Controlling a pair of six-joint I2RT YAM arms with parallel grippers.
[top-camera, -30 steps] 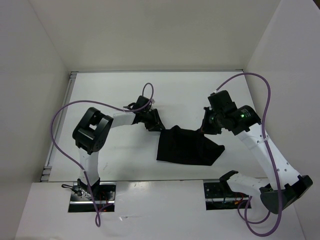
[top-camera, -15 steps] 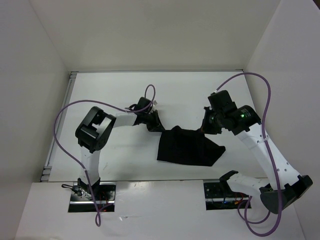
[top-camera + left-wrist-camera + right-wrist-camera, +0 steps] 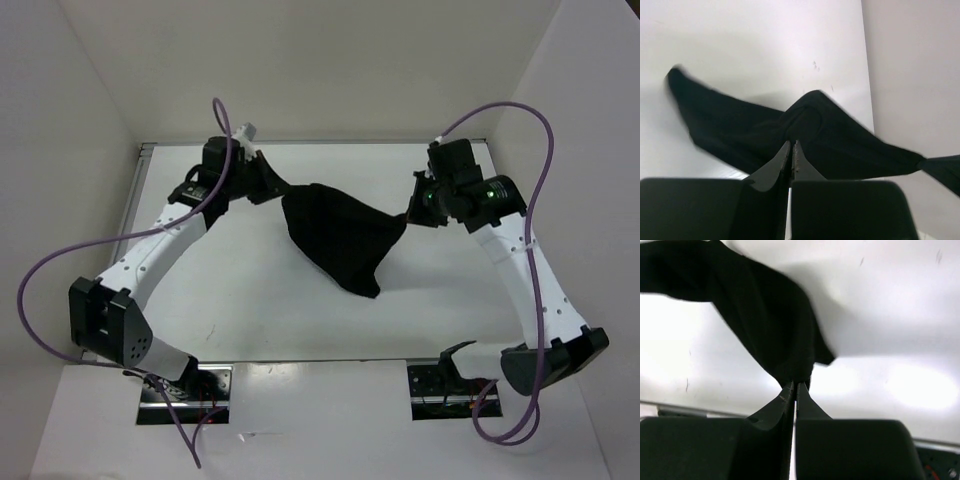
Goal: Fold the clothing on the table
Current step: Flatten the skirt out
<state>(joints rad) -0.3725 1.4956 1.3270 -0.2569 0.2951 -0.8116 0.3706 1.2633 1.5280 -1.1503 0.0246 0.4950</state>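
Black clothing (image 3: 335,235) hung stretched over the far half of the white desk (image 3: 450,300), left hand (image 3: 272,188) pinching one upper corner, right hand (image 3: 410,214) pinching the opposite corner, loose point drooping toward the desk's middle.

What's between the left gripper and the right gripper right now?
Only the clothing, pinched by the left gripper and right gripper, draped between them; the top view shows it.

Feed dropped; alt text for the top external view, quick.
The black clothing hangs stretched between the left gripper and the right gripper over the white table, sagging to a point toward the near edge. Each gripper is shut on one end of it.
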